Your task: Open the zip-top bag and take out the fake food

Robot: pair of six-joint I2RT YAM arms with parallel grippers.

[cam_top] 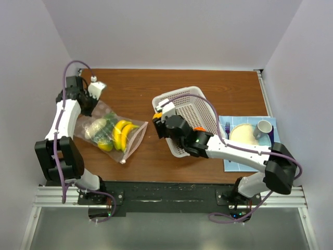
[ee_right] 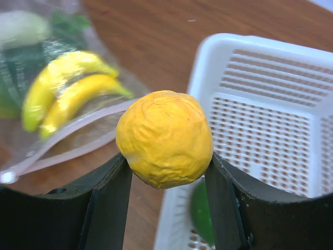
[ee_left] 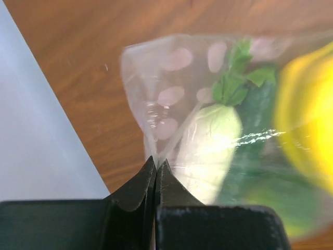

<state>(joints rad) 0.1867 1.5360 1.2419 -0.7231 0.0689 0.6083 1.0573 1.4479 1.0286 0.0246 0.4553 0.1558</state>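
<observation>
1. Zip-top bag (cam_top: 109, 134): held up by one corner over the left-centre of the table (cam_top: 208, 83), well apart from the white basket (cam_top: 200, 107). Clear, crinkly film with glare. Its pinkish zip strip runs along the edge facing the basket.
2. Inside the bag: two yellow bananas (cam_top: 123, 133), a whitish piece with green leaves (ee_left: 213, 140), and darker green pieces nearer the far corner. Most of the fake food is not yet removed.
3. Left gripper (ee_left: 156, 162): jaws pinched tight on the bag's corner film, at the end away from the zip. Reads as an anchor hold.
4. Orange-yellow round fruit (ee_right: 164, 138): wrinkled skin, clamped squarely between the two jaws of the right gripper (ee_right: 167, 159) and clear of the bag. It hangs over the basket's near-left rim.
5. Basket: a green piece (ee_right: 200, 211) shows under the held fruit, apparently already lying inside.
6. Step in hand (judgement): removal is under way. The bag seems to be open, though I cannot tell how wide the mouth gapes.
7. Next move calls for carrying the fruit over the basket floor and spreading the jaws. The right arm would then go back to the zip end while the left keeps the corner pinned.
8. Off to the right: plate (cam_top: 242, 134) and cup (cam_top: 264, 127) on a blue mat (cam_top: 231, 164), no part in this.
</observation>
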